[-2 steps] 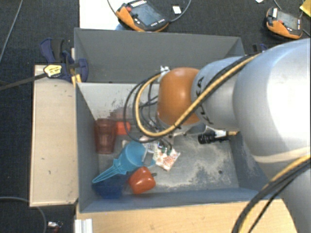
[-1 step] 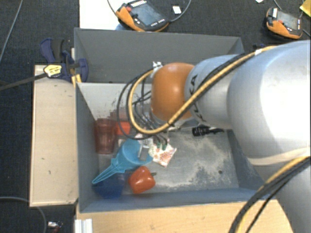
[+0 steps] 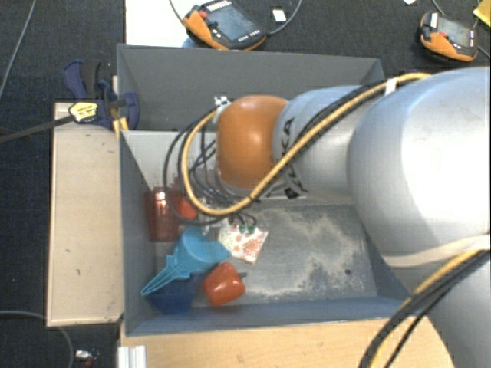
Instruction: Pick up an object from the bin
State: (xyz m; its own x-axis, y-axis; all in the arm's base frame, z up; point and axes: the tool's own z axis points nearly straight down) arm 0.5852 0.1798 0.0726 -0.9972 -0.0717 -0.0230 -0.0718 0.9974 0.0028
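My gripper (image 3: 242,223) sits low in the bin's left half, mostly hidden under the arm's orange cover. Directly below it lies a small white packet with a red and green pattern (image 3: 245,244), touching or nearly touching the gripper's tip. To its left rests a light blue funnel-shaped scoop (image 3: 190,261), and at the scoop's front right lies a red-orange rounded plastic fruit (image 3: 223,284). A small orange ball (image 3: 186,208) sits just left of the gripper.
A dark red translucent cup (image 3: 160,214) stands against the bin's left wall. A dark blue piece (image 3: 172,299) lies under the scoop in the front left corner. Bare dusty bin floor stretches to the right. The arm covers the bin's back and right.
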